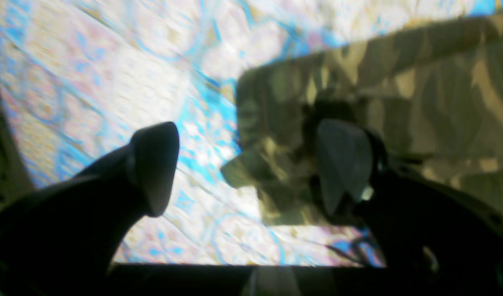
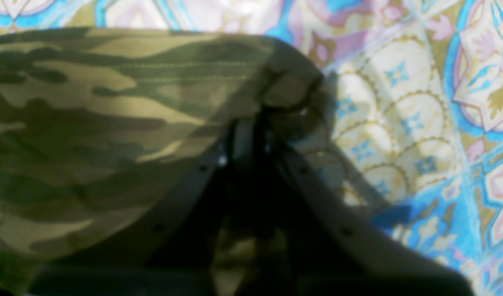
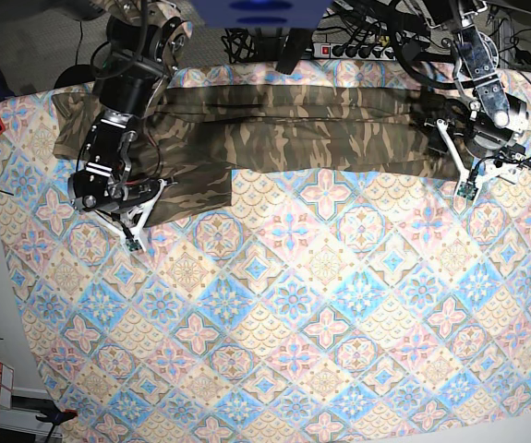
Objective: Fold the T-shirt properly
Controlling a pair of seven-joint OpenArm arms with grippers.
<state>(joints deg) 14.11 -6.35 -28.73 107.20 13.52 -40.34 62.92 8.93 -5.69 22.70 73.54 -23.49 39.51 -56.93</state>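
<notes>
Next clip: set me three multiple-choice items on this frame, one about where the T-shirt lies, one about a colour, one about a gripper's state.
1. Where on the tablecloth does the T-shirt lie?
A. along the far edge, between the arms
B. in the middle
C. along the near edge

2. The T-shirt's print is
A. plain blue
B. olive, brown and tan camouflage
C. red stripes

3. The left gripper is
A. shut on the cloth
B. out of view
C. open

Key: 1 A, the base view shows it stretched along the top. 2 B, every view shows camouflage. 3 C, the left wrist view shows its fingers spread apart at the shirt's edge.
</notes>
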